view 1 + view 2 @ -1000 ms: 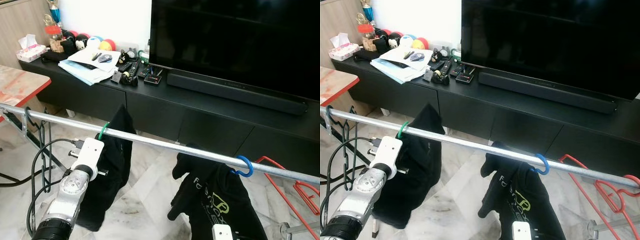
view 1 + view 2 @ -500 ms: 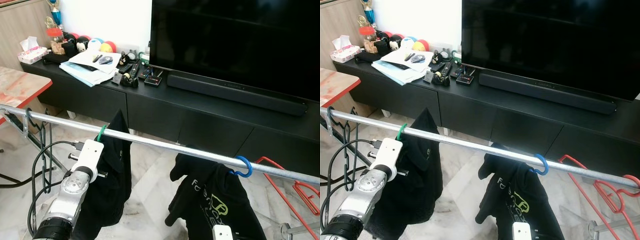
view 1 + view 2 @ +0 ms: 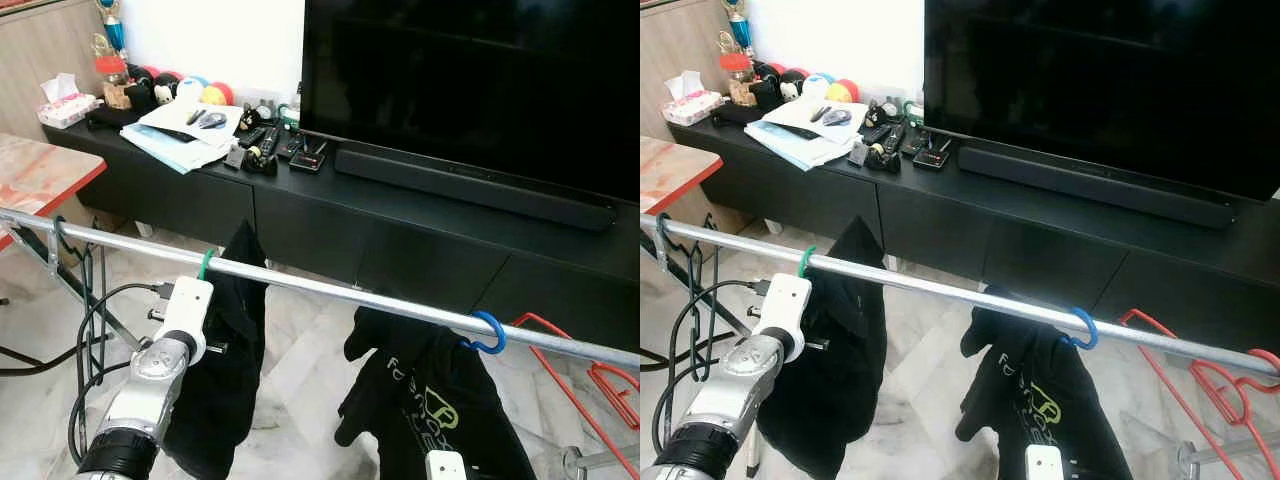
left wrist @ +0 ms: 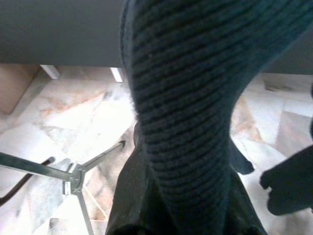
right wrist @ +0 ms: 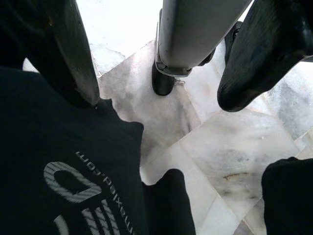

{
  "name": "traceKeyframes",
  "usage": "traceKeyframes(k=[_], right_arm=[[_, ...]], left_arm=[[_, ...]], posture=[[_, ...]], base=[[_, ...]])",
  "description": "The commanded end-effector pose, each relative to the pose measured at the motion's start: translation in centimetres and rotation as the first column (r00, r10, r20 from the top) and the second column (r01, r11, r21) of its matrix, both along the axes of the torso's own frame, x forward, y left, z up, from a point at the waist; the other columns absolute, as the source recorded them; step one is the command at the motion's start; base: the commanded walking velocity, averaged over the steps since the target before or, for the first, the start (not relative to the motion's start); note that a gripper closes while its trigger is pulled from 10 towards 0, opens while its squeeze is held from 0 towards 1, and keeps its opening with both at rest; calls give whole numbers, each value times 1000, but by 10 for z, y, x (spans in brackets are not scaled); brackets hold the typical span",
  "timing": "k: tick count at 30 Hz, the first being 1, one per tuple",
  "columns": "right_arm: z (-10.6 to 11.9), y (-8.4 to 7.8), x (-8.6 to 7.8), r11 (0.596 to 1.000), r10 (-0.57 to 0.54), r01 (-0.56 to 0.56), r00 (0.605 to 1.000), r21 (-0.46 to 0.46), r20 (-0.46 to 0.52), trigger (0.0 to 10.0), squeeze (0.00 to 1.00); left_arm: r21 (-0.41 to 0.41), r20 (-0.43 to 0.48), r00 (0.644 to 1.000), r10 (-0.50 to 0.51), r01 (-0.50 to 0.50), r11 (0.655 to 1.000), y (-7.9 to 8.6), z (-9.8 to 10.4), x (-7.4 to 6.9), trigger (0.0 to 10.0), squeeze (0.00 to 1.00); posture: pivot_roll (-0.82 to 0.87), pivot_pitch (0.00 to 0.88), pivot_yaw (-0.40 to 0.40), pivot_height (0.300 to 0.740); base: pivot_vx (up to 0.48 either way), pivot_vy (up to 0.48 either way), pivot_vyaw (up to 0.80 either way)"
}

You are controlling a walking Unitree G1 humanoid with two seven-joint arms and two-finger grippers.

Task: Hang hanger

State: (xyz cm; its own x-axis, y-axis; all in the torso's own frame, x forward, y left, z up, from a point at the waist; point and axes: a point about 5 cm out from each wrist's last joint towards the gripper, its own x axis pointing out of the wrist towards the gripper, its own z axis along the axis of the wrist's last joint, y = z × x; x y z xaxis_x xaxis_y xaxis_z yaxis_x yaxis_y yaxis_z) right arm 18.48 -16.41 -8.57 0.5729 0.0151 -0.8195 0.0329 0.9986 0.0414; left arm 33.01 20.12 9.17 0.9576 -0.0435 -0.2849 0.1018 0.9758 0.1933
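A metal rail (image 3: 330, 290) crosses the frame from left to lower right. On it hang a green hook (image 3: 206, 263) with a black garment (image 3: 225, 370), a blue hook (image 3: 488, 333) with a black shirt (image 3: 440, 410), and red hangers (image 3: 610, 380) at the right.

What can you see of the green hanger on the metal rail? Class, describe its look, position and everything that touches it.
The green hanger shows as a thin, plastic-looking hook curved over the shiny metal rail, towards the rail's left end. A black garment hangs down from it, hiding the hanger's shoulders. The left arm's white wrist housing sits just below the hook, against the cloth. Further right, a blue hanger carries a black printed shirt, apart from the green one.
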Motion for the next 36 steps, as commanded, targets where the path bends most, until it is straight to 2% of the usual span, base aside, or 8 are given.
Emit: traceKeyframes(k=[1, 10, 11, 12, 13, 14, 15, 36], right_arm=[[-3, -1, -5, 1000, -16, 16, 1000, 4, -25, 10000, 0], [-2, -1, -5, 1000, -19, 19, 1000, 5, -22, 10000, 0], [-2, -1, -5, 1000, -19, 19, 1000, 5, -22, 10000, 0], [-2, -1, -5, 1000, -18, 19, 1000, 6, -22, 10000, 0], [-2, -1, -5, 1000, -18, 18, 1000, 6, -22, 10000, 0], [-2, -1, -5, 1000, -18, 18, 1000, 6, -22, 10000, 0], [-2, -1, -4, 1000, -18, 19, 1000, 6, -22, 10000, 0], [-2, -1, -4, 1000, -20, 20, 1000, 4, -21, 10000, 0]], left_arm=[[-4, -143, 990, -8, 7, 1000, 1, -28, -15, 10000, 0], [15, -156, 987, -31, 34, 999, 4, -23, -23, 10000, 0], [12, -152, 988, -32, 34, 999, 5, -22, -23, 10000, 169], [5, -141, 989, -31, 32, 999, 5, -20, -24, 10000, 565], [3, -138, 990, -31, 32, 999, 5, -19, -24, 10000, 565], [3, -129, 991, -32, 33, 999, 5, -18, -23, 10000, 875], [-3, -110, 993, -35, 35, 999, 5, -15, -23, 10000, 1000], [-21, 90, 990, -105, 108, 994, 0, 23, -36, 10000, 1000]], posture=[[56, 106, -38, 740], [59, 113, -37, 740], [59, 113, -37, 740], [60, 114, -37, 740], [60, 115, -38, 740], [61, 115, -38, 740], [61, 115, -37, 740], [61, 121, -39, 740]], base=[[0, 0, 0], [0, 0, 0], [0, 0, 0], [0, 0, 0], [0, 0, 0], [0, 0, 0], [0, 0, 0], [0, 0, 0]])
